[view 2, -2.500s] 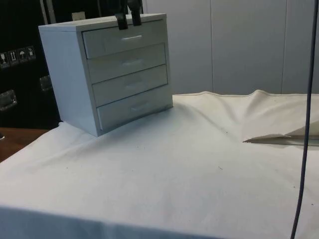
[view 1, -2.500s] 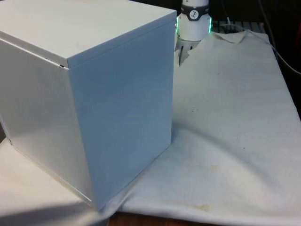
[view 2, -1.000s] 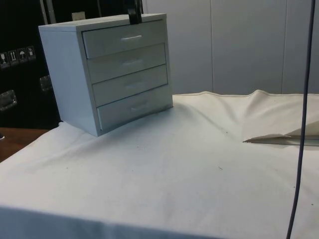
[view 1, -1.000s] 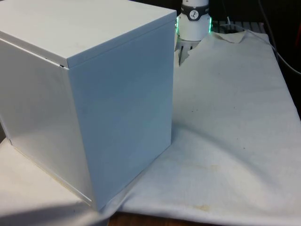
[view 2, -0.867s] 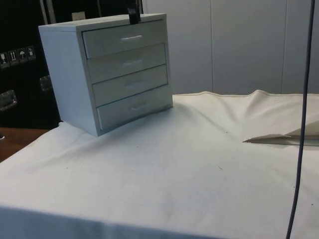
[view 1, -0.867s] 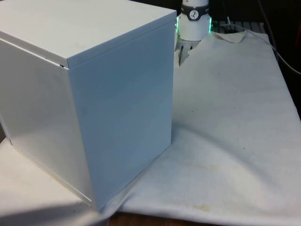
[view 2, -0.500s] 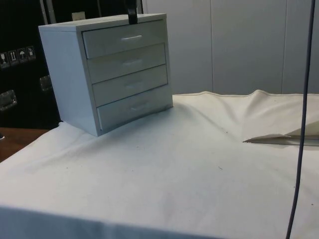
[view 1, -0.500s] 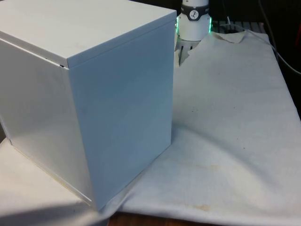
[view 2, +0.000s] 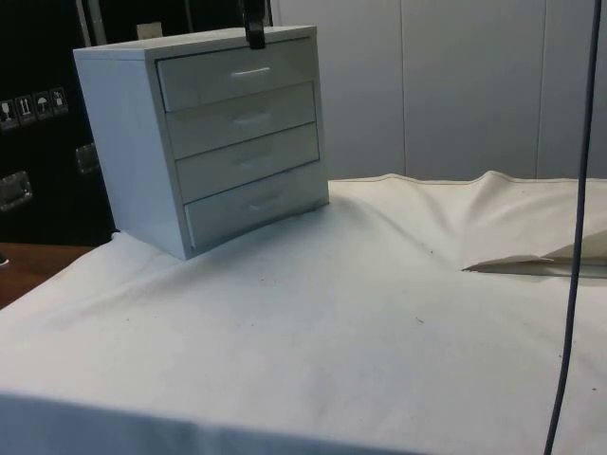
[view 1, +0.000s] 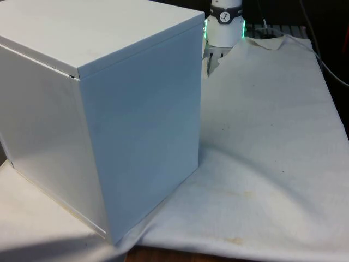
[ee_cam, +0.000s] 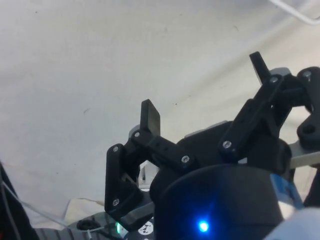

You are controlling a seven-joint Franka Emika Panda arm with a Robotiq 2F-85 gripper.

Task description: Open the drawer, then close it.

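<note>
We see the black two-finger tool spread wide above the creased white cloth, beside the smooth, boxy white four-drawer chest, all drawers shut.

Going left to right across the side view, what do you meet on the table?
Chest of drawers with all four drawers shut, the end effector at its top edge → open stretch of white cloth → raised fold of the cloth.

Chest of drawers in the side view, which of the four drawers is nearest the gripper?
The top drawer: the gripper hangs at the chest's top edge, just above its handle.
</note>
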